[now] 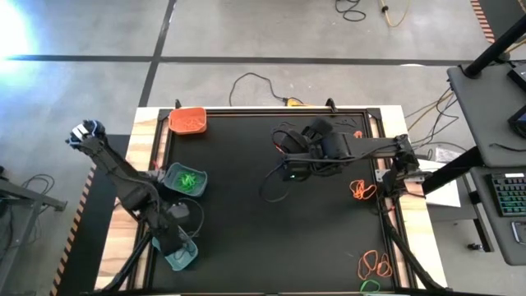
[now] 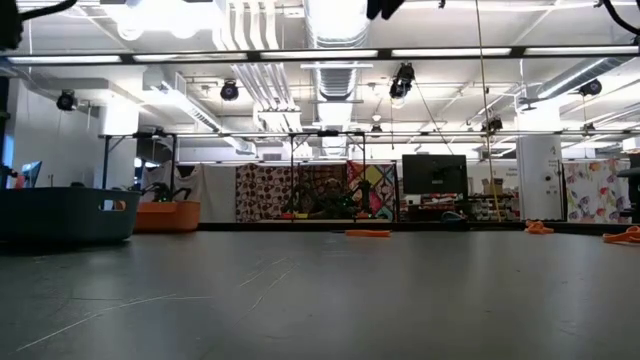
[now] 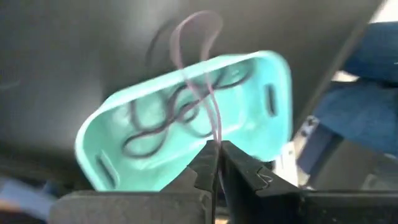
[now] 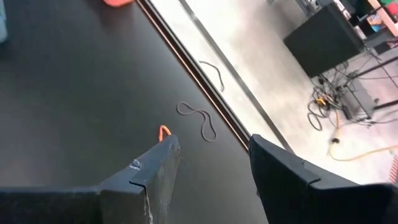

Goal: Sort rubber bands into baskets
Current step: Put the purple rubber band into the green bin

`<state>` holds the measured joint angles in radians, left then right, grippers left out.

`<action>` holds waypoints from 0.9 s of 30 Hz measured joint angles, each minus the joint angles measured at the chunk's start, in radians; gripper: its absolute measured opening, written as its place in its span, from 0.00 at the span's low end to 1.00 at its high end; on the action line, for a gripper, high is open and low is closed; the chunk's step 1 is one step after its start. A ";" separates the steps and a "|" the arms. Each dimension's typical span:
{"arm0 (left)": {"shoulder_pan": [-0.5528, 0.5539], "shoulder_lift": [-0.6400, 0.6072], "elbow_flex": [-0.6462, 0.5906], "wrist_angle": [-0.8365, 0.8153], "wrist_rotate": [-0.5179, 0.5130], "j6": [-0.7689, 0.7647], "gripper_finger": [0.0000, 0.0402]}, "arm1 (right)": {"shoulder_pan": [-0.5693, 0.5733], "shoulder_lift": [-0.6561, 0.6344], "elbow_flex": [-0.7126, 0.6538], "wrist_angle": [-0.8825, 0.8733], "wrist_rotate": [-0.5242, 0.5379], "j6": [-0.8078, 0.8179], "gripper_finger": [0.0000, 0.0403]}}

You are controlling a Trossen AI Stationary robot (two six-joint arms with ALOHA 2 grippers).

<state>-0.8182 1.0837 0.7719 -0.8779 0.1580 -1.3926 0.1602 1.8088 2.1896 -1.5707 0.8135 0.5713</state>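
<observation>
My left gripper (image 3: pixel 216 149) is shut on a thin dark rubber band (image 3: pixel 198 37) just above a teal basket (image 3: pixel 273 74) at the table's near left (image 1: pixel 187 256). Several black bands (image 3: pixel 161 121) lie in that basket. A second teal basket (image 1: pixel 186 179) holds green bands. An orange basket (image 1: pixel 188 120) stands at the far left. My right gripper (image 4: pixel 211 162) is open and empty above the mat's far middle (image 1: pixel 281 144). Loose orange bands (image 1: pixel 362 191) and more (image 1: pixel 374 263) lie on the right. My left gripper pinches the dark band between its two fingertips, at one end of the loop (image 3: pixel 215 134). The rest of the loop (image 3: pixel 186 31) stretches out beyond the fingertips over the teal basket, clear of it.
A dark band (image 4: pixel 199 119) and the tip of an orange band (image 4: pixel 163 130) lie on the mat ahead of my right gripper, and another dark band (image 4: pixel 214 70) lies by the far edge. A green band (image 1: pixel 370 285) lies at the near right. Cables (image 1: pixel 279 168) trail under the right arm.
</observation>
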 joint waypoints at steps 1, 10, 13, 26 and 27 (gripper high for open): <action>-0.006 0.007 0.000 -0.016 0.022 -0.007 0.00 | -0.003 0.000 -0.010 -0.001 -0.001 0.000 0.47; -0.019 0.050 -0.002 -0.071 0.218 0.064 0.00 | -0.006 0.000 -0.066 0.000 -0.010 0.004 0.47; -0.023 0.073 -0.003 -0.067 0.267 0.116 0.00 | -0.006 0.000 -0.066 0.000 -0.011 0.004 0.47; 0.069 0.295 -0.003 0.071 0.160 0.565 0.00 | -0.006 0.000 -0.066 0.005 -0.011 0.012 0.47; 0.083 0.313 -0.003 0.096 0.158 0.590 0.00 | -0.006 0.000 -0.066 0.005 -0.011 0.016 0.47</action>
<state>-0.7356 1.3964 0.7685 -0.7817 0.3160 -0.8026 0.1543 1.8084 2.1235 -1.5661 0.8026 0.5873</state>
